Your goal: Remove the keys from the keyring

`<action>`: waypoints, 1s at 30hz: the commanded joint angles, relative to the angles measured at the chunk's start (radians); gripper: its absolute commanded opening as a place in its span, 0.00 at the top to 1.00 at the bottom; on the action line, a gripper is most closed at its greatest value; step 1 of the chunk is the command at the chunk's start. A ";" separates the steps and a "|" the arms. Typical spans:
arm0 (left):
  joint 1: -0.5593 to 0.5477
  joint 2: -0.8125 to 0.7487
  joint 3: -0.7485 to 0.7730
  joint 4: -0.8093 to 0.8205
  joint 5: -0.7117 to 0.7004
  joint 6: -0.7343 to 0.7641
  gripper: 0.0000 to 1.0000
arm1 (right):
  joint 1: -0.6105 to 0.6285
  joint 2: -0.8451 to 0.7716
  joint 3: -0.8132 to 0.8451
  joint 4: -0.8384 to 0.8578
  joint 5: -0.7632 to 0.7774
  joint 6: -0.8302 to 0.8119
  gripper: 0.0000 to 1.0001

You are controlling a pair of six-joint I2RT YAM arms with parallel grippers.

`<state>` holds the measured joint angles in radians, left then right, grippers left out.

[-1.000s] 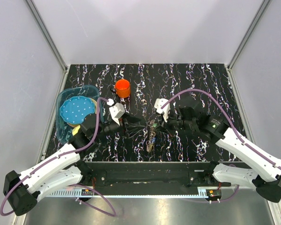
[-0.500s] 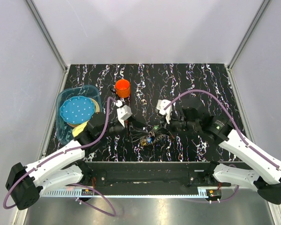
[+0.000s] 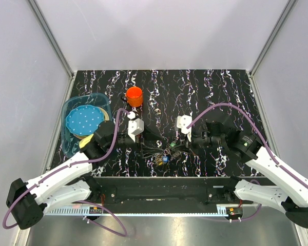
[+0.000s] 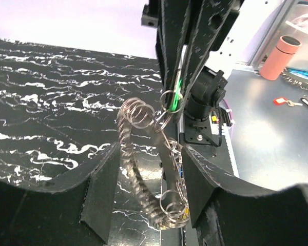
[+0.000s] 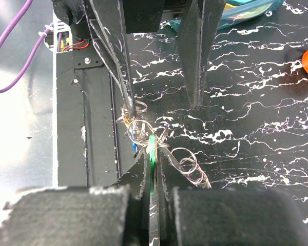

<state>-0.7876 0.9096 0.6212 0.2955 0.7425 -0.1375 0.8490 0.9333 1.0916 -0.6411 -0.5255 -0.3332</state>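
The right gripper [image 5: 153,166] had its two fingers pressed together on one flat green key [image 5: 151,144], which stood edge-up between the pads. From that key hung the keyring [image 4: 138,179], a grey-brown metal band with a ridged, toothed edge. It curved down from a spring-like coil of wire loops [image 4: 136,110]. Several thin, shiny split rings [image 5: 187,163] were linked along it, too tangled to count.

The left gripper [image 4: 151,154] had its two black fingers [image 5: 122,66] spread well apart, with the ridged band dangling in the gap. In the right wrist view the tip of one left finger sat at one of the small rings, but I cannot tell whether they touched. The other finger stood clear to one side.

From above, the whole bundle sat between the two grippers, near the front edge of the table [image 3: 215,87]. One blue key [image 3: 165,159] showed at the low end of the bundle, and a small yellow fleck lay just beside it.

The table was black with white marble-like veins. One round orange cup [image 3: 134,96] stood well behind the left gripper. One translucent blue tub [image 3: 66,110] sat at the table's left side. It held one round blue disc [image 3: 84,120] dotted with white. Two purple cables looped over the white arms, one on each.
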 commanded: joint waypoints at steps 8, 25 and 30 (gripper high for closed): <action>-0.027 -0.009 0.071 0.060 0.055 0.018 0.48 | -0.001 -0.018 0.011 0.044 -0.060 -0.029 1.00; -0.087 0.051 0.103 0.056 -0.012 0.029 0.58 | -0.001 -0.021 0.008 0.063 -0.093 -0.023 1.00; -0.093 0.055 0.104 0.045 -0.014 0.038 0.66 | -0.001 -0.027 0.004 0.069 -0.091 -0.018 1.00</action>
<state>-0.8730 0.9642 0.6842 0.2996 0.7444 -0.1284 0.8490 0.9310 1.0912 -0.6407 -0.5888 -0.3485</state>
